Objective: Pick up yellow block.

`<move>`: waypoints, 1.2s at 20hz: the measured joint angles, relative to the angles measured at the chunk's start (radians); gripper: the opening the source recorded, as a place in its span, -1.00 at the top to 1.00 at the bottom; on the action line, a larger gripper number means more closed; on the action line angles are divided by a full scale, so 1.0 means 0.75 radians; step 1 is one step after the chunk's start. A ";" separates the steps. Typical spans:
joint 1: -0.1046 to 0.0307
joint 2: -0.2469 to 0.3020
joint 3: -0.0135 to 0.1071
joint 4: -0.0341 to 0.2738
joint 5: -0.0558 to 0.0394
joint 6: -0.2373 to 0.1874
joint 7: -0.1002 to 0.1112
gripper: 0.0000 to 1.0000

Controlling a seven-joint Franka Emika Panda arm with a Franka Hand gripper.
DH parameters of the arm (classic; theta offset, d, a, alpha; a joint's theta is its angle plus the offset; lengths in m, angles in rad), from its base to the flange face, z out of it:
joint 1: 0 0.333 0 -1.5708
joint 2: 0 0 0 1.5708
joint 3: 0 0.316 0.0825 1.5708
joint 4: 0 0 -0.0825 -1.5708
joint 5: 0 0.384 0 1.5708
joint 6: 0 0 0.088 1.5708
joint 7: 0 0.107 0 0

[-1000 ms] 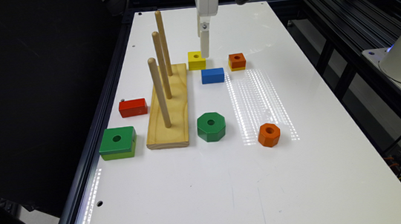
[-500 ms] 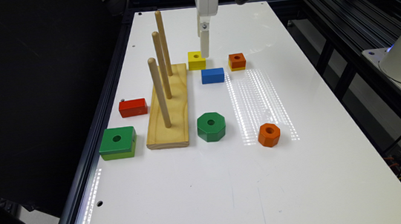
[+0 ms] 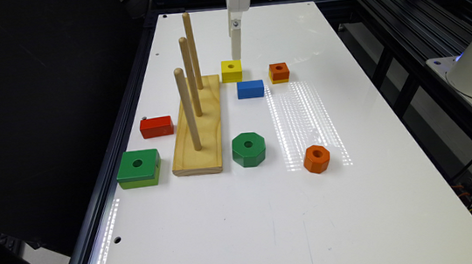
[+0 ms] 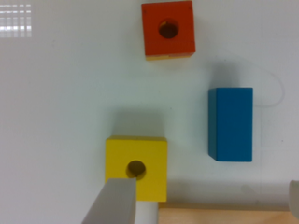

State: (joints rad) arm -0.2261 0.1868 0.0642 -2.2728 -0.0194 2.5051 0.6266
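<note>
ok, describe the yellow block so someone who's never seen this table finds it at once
Start at the wooden peg board with three upright dowels on the white table. Just past its far corner, on the exterior view's right, sits the yellow block, below the tool. It is a small square, yellow all over with a round centre hole; the blue block beside it has no hole, and the orange-topped square is two-coloured.

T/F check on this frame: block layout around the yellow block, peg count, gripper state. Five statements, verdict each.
1. The yellow block lies flat on the table, not lifted. True.
2. The gripper is shut on the yellow block. False: it is open, one finger overlapping the block in the wrist view.
3. The peg board holds three upright pegs. True.
4. The blue block has a centre hole. False: its top is solid.
5. A ring sits on a peg. False: all pegs are bare.
</note>
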 joint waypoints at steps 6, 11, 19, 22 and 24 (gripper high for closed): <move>-0.036 0.007 -0.001 0.006 0.000 0.000 -0.036 -1.00; -0.062 0.007 -0.003 0.006 -0.002 0.000 -0.062 -1.00; -0.096 0.007 -0.005 0.006 -0.002 0.000 -0.099 -1.00; -0.096 0.007 -0.005 0.006 -0.002 0.000 -0.099 -1.00; -0.096 0.007 -0.005 0.007 -0.002 0.000 -0.099 -1.00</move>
State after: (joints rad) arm -0.2984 0.1918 0.0607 -2.2679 -0.0210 2.5048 0.5521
